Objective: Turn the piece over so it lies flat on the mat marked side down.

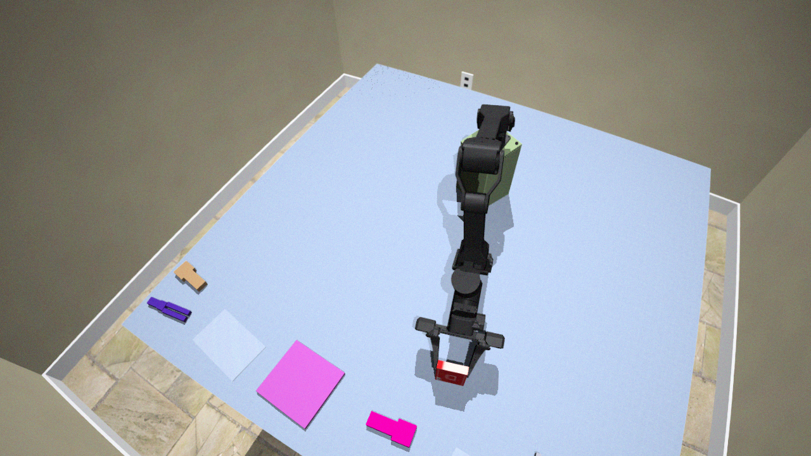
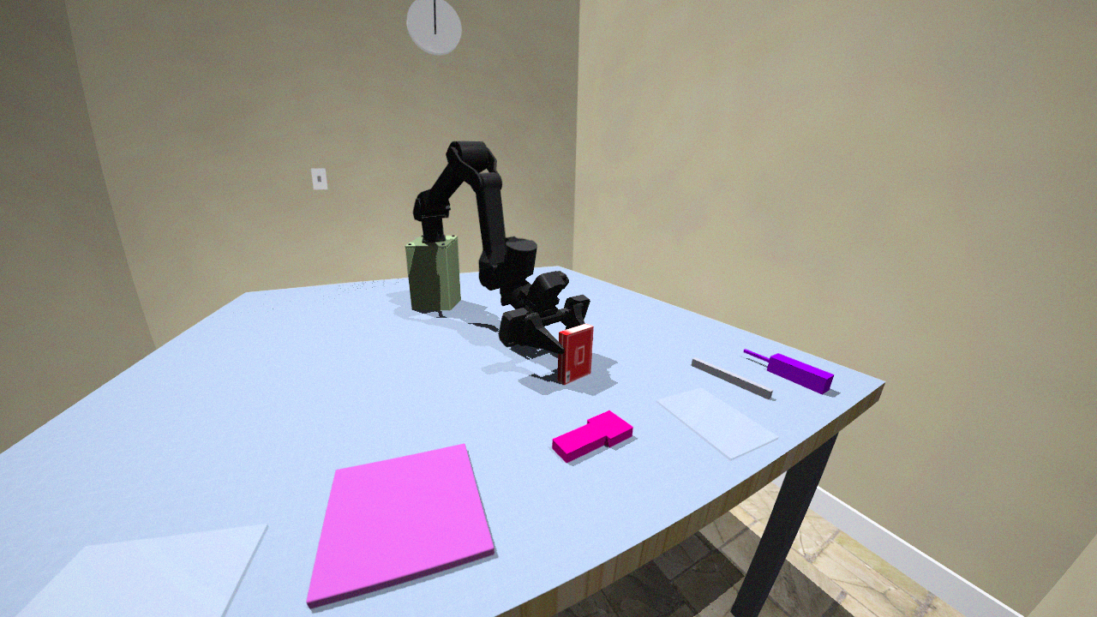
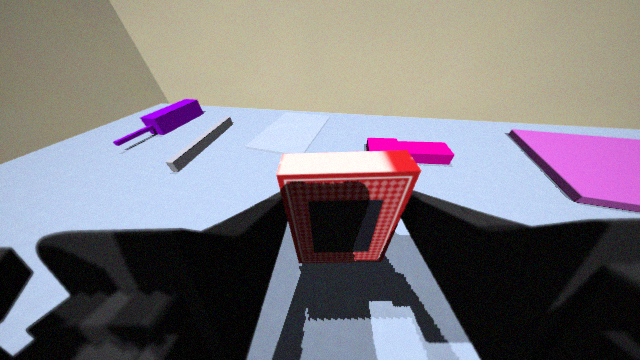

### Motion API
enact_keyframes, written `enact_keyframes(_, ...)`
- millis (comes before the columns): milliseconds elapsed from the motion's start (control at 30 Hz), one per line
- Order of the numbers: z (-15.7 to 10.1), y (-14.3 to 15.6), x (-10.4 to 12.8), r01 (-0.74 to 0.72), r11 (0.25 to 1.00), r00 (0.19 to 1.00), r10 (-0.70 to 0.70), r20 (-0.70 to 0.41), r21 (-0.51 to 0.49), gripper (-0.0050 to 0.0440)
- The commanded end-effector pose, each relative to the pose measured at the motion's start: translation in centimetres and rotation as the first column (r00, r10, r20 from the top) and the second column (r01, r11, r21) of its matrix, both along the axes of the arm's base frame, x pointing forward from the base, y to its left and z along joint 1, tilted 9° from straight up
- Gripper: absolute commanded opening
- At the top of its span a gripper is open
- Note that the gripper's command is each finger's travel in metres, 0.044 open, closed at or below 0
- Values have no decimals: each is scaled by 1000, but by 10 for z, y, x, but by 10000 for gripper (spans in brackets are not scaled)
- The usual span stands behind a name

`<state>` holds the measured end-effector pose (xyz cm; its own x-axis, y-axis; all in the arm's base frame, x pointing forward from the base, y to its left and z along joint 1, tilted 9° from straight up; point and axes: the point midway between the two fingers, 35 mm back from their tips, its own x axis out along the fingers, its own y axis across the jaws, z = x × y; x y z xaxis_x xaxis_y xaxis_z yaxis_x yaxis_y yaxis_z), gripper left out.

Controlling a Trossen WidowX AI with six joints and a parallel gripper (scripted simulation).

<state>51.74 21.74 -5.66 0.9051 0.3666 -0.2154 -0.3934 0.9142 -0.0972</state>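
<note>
The piece (image 1: 452,375) (image 2: 578,355) (image 3: 345,215) is a flat red box with a rectangle mark on its broad faces. It stands upright on one edge, low at the light blue mat (image 1: 340,227) (image 2: 268,368) (image 3: 100,185), far out in front of the arm's base. I cannot tell whether its lower edge touches the mat. My gripper (image 1: 453,366) (image 2: 566,354) (image 3: 341,195) reaches forward and low, shut on the piece with one finger on each narrow side. One patterned face looks towards the wrist camera.
A pink slab (image 1: 300,382) (image 2: 402,514) (image 3: 590,160) and a magenta block (image 1: 391,428) (image 2: 592,435) (image 3: 410,149) lie beyond the piece. A pale sheet (image 2: 716,422) (image 3: 290,131), grey bar (image 2: 731,377) (image 3: 200,144) and purple tool (image 2: 797,371) (image 3: 170,116) lie near the table edge. The green pedestal (image 1: 502,170) (image 2: 434,272) carries the arm.
</note>
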Motion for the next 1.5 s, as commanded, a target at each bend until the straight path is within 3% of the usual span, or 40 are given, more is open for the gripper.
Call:
enact_keyframes(0,-3,-2,-4,2,1000,1000,-2,-9,-7,0)
enact_keyframes(1467,-7,-8,-18,4,1000,1000,-4,-14,-10,0)
